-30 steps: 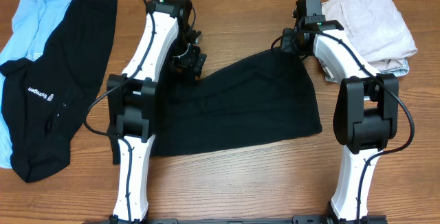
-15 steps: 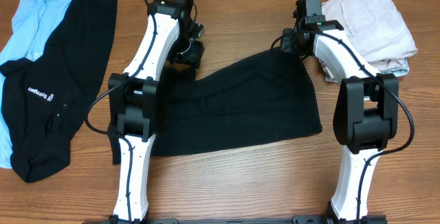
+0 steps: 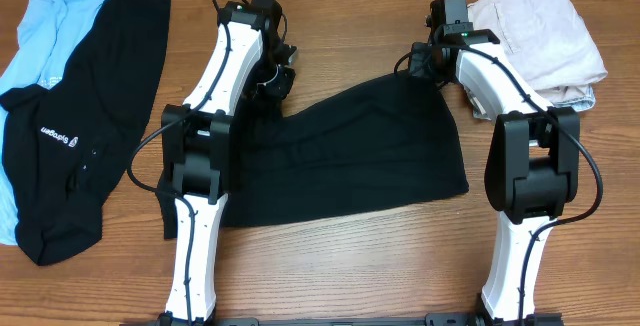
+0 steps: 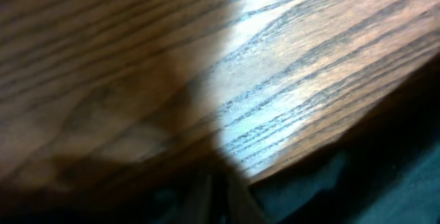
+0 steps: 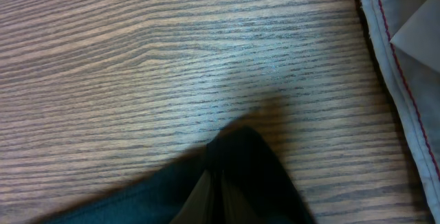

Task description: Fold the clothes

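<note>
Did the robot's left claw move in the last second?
Yes. The left gripper moved down a little and closed at the edge of the spread black cloth.

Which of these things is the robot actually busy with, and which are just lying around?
In use: black garment spread between the arms; right end effector pinching its corner; left end effector by its other top corner.
Lying about: black printed shirt, light blue garment, pale folded pile.

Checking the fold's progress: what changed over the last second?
The left gripper moved down a little and closed. The right gripper stayed pinched on the corner of the black cloth garment; that garment, the beige folded pile and the black-and-blue clothes look unmoved.
</note>
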